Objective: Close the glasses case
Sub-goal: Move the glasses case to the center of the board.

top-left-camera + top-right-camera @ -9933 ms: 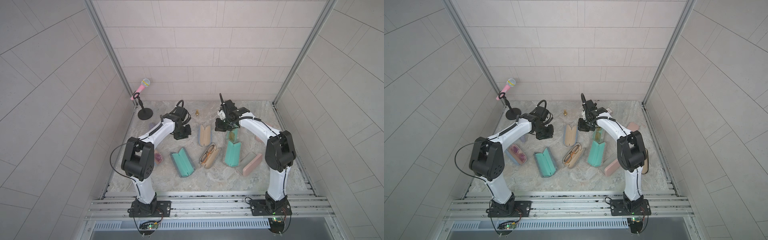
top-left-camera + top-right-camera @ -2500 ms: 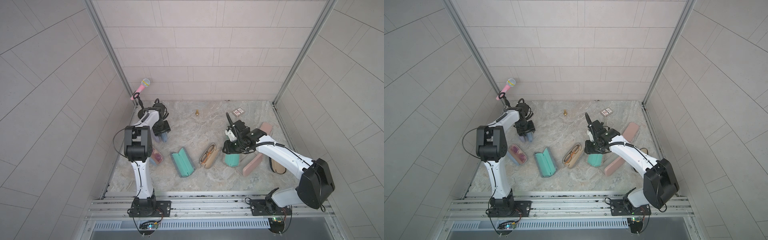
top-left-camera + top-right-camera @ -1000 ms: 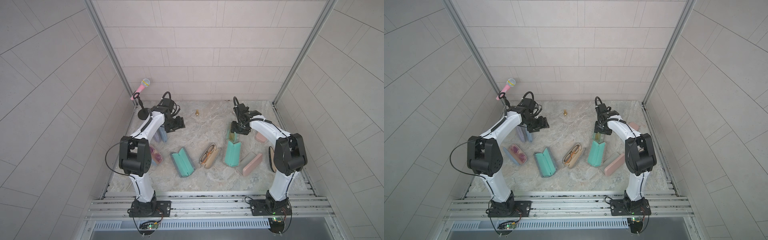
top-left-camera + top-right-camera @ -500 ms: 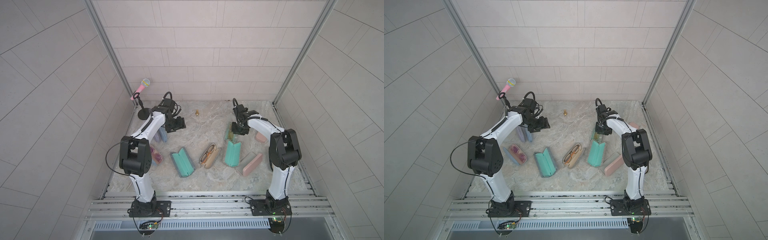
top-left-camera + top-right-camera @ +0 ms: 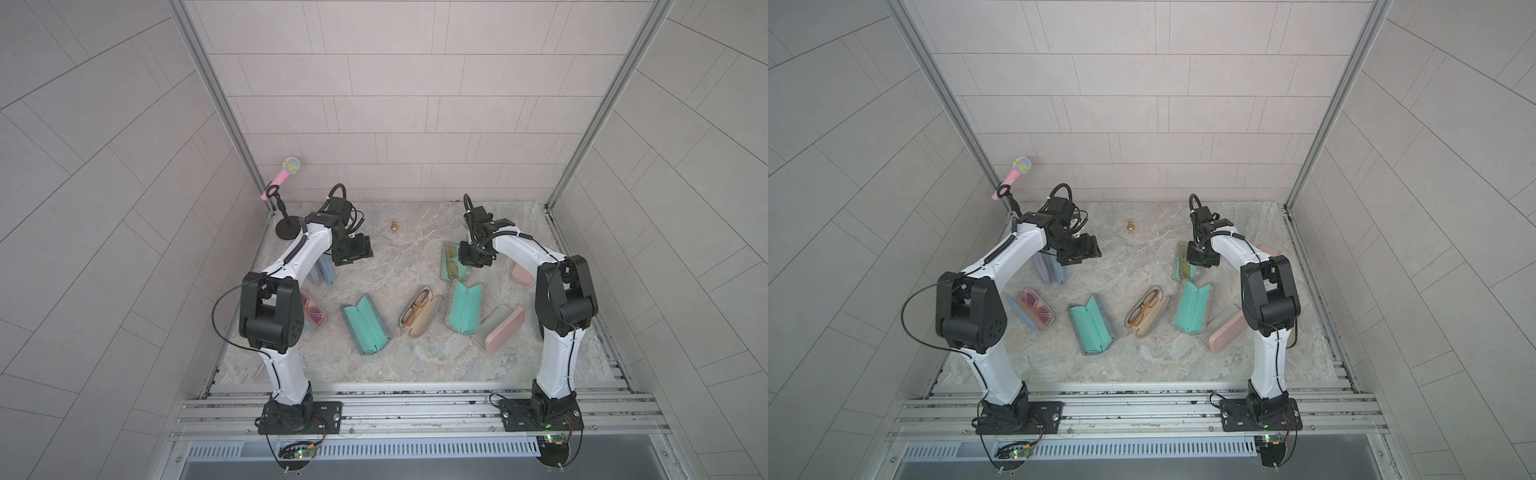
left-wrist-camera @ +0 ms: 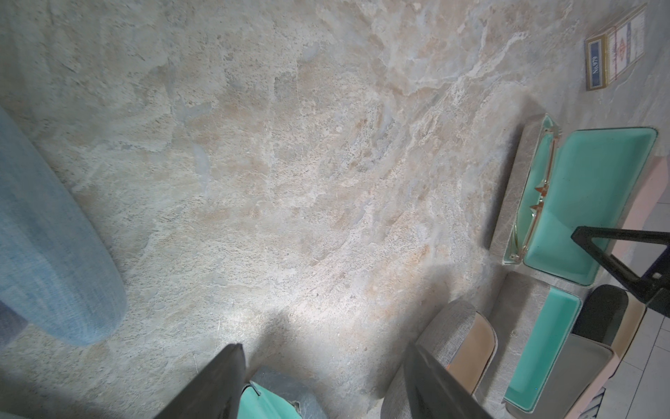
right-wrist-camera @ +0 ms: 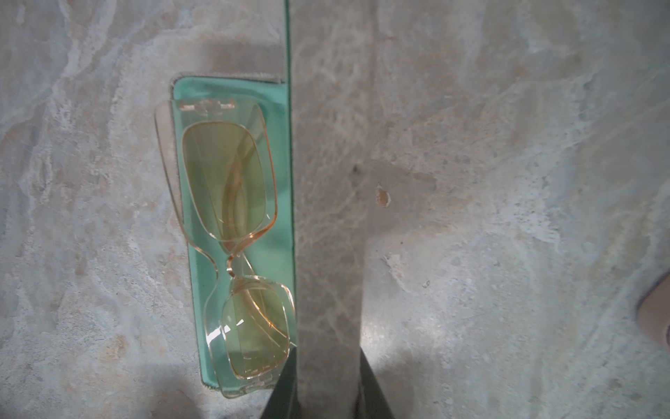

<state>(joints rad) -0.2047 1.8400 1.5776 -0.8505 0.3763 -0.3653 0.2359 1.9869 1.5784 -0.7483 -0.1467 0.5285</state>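
Observation:
The glasses case lies open at the back right, grey outside and teal inside. Yellow-lensed clear-framed glasses lie in its base. Its lid stands roughly upright, and my right gripper is shut on the lid's free edge, one finger on each face. In the left wrist view the case's teal lid shows from the side. My left gripper hovers open over bare table at the back left, holding nothing.
Open cases lie across the middle: two teal ones, a beige one with orange glasses and a pink one. Blue cases sit under the left arm. At the back are a microphone stand and a small brass piece.
My right gripper has moved a little to the left, drawing the case along, and its jaws have closed onto the case's lid. The left arm and gripper have stayed as they were.

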